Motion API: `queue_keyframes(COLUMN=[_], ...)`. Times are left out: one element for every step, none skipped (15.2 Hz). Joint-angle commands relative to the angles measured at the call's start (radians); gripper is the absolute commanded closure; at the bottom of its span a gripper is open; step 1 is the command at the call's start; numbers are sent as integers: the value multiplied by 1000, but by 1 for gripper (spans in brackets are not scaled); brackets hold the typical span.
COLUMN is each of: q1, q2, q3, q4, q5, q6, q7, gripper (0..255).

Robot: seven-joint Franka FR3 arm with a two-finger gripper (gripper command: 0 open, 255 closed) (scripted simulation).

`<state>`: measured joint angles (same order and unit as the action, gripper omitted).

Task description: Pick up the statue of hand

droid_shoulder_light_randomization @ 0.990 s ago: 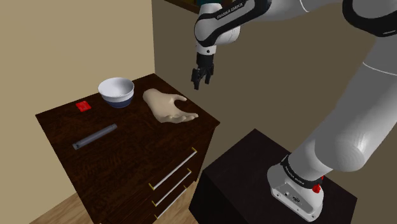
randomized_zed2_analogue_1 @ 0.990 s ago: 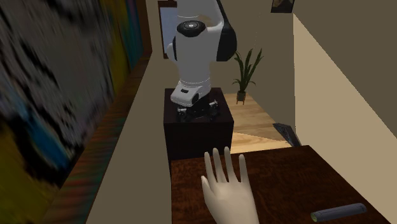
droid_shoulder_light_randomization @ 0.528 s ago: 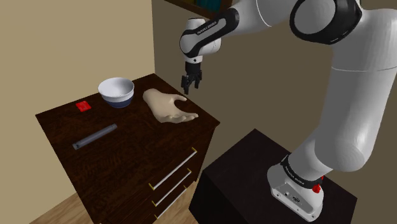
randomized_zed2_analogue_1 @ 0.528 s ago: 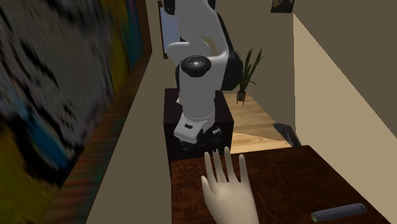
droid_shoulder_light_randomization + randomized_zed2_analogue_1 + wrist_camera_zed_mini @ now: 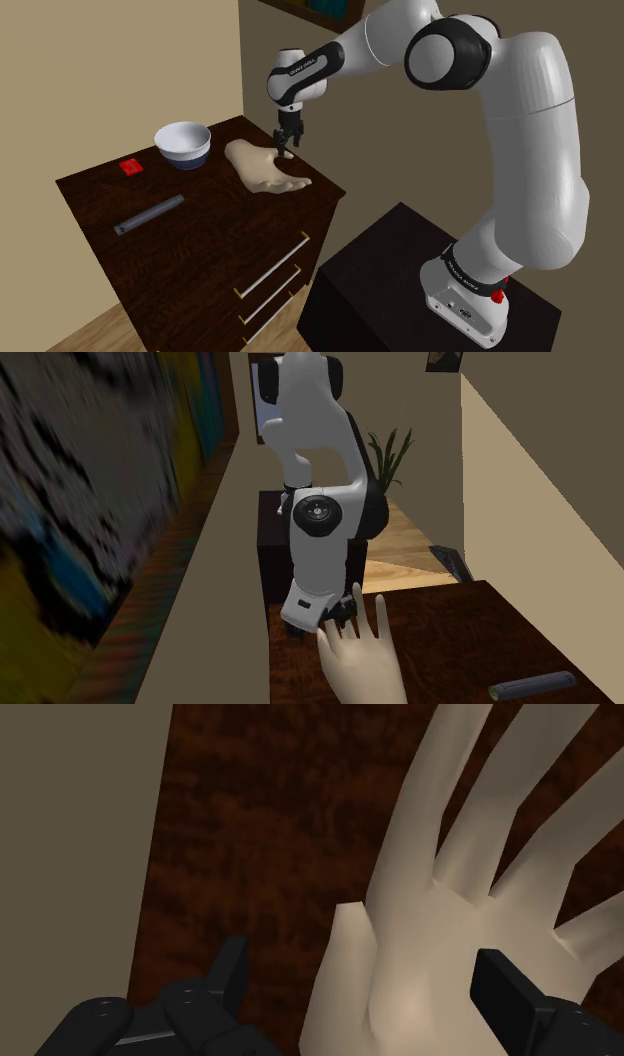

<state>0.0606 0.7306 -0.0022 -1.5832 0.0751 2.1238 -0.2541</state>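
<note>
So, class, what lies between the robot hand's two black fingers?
The pale statue, at its thumb, seen in the wrist view; the open hand straddles it.

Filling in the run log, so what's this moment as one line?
phase: pre-grasp | claw: open, astride thumb of hand statue | hand statue: lying on dresser, not lifted

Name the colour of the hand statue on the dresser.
The statue is pale cream-beige all over; the wrist view shows it best.
</note>
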Motion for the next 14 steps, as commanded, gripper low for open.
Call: queue_keyframes(q1=[0,0,0,0,0,0,0,-1,-1,-1,-1,-1,-1,-1], q2=[21,31,40,50,56,56,54,54,54,54,54,54,54,54], q3=[0,0,1,1,1,1,1,1,1,1,1,1,1,1], q4=[6,8,9,11,13,13,11,12,12,12,12,12,12,12], q5=[0,1,1,1,1,1,1,1,1,1,1,1,1,1], q6=[15,23,31,39,44,43,44,43,43,43,42,43,43,43], q7=[-1,-2,-2,-3,-3,-3,-3,-4,-4,-4,-4,-4,-4,-4], gripper=[0,0,0,0,0,0,255,255,255,255,255,255,255,255])
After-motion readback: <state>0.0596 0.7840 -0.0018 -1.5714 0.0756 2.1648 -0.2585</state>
